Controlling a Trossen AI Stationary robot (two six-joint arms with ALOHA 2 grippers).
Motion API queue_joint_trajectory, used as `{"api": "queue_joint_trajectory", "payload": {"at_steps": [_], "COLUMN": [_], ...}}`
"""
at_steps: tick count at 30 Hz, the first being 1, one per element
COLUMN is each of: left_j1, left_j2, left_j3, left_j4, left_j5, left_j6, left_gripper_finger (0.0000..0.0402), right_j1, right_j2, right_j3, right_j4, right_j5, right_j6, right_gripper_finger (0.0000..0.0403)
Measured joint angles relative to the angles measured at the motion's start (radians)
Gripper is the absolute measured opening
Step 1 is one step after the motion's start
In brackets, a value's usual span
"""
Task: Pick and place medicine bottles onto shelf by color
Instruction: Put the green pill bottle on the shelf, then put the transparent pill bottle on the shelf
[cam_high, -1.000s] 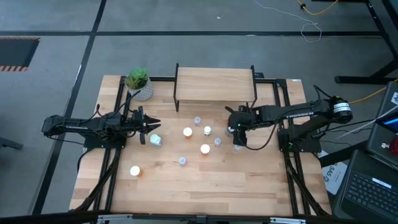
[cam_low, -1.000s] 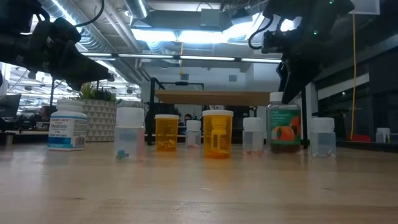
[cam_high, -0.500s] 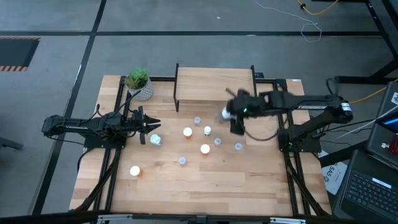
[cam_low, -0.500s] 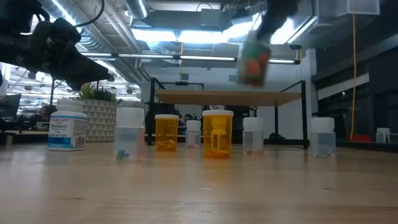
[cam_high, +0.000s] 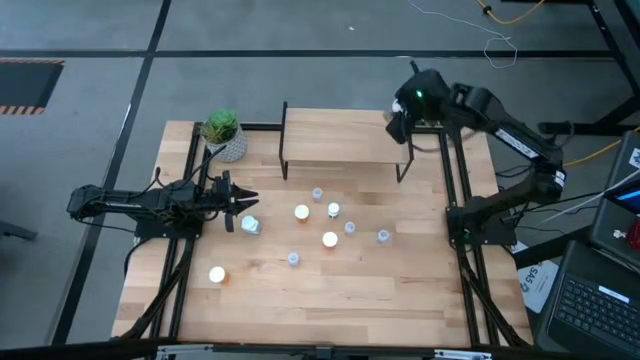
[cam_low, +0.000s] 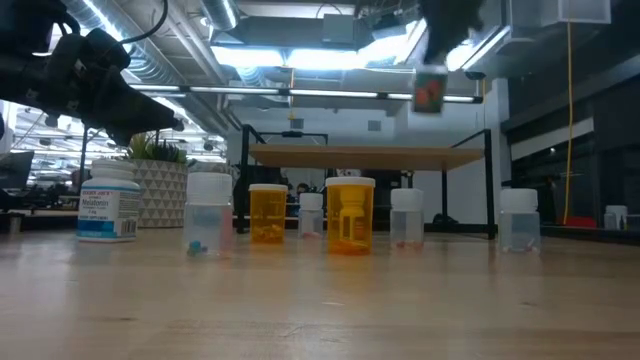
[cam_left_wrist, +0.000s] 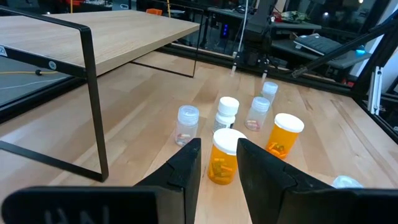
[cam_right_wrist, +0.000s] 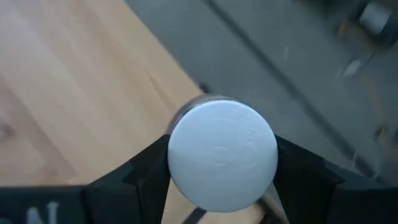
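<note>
My right gripper is shut on the larger greenish bottle, whose white cap fills the right wrist view. It hangs in the air over the right far end of the light-wood shelf. My left gripper is open and empty at the table's left, beside a white bottle. Several orange bottles and small clear ones stand upright on their bases on the table in front of the shelf. My right gripper pinches the greenish bottle between its two fingers, one on each side at the level of the cap's rim. The fingers come from above, pointing down. The bottle hangs below them, about upright, clear of shelf and table.
A green plant in a white pot stands at the far left by the shelf. One orange bottle stands alone near the left front. Black rails run along both table sides. The shelf top is bare.
My right gripper has lifted the greenish bottle off the table, to the right of the bottle cluster. It has carried it up and toward the far edge, to above the shelf's right end. The bottles on the table have stayed put.
</note>
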Motion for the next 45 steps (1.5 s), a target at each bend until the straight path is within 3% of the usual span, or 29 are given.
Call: {"api": "queue_joint_trajectory", "payload": {"at_steps": [7,15,23,27,30,32,35,39,42,45], "left_j1": [0.000,0.000,0.000,0.000,0.000,0.000,0.000,0.000,0.000,0.000], "left_j2": [0.000,0.000,0.000,0.000,0.000,0.000,0.000,0.000,0.000,0.000], "left_j3": [0.000,0.000,0.000,0.000,0.000,0.000,0.000,0.000,0.000,0.000], "left_j4": [0.000,0.000,0.000,0.000,0.000,0.000,0.000,0.000,0.000,0.000], "left_j5": [0.000,0.000,0.000,0.000,0.000,0.000,0.000,0.000,0.000,0.000], "left_j6": [0.000,0.000,0.031,0.052,0.052,0.051,0.051,0.051,0.051,0.051], "left_gripper_finger": [0.0098,0.0098,0.0098,0.0098,0.0098,0.0098,0.0098,0.0098,0.0098,0.0098], "right_j1": [-0.175,-0.197,-0.197,-0.197,-0.193,-0.178,-0.135,-0.028,0.096,0.235], "right_j2": [0.050,0.100,0.109,0.109,0.108,0.108,0.104,0.087,0.070,0.055], "right_j3": [-0.082,-0.090,-0.074,0.006,0.088,0.145,0.216,0.236,0.196,0.111], "right_j4": [0.022,0.101,0.114,0.121,0.116,0.091,0.037,-0.064,-0.158,-0.199], "right_j5": [-0.224,-0.239,-0.217,-0.200,-0.256,-0.360,-0.597,-0.877,-0.884,-0.720], "right_j6": [-0.008,-0.043,-0.052,-0.034,-0.032,-0.008,0.021,0.020,0.023,0.095], "right_gripper_finger": [0.0235,0.0239,0.0359,0.0375,0.0377,0.0377,0.0378,0.0378,0.0378,0.0376]}}
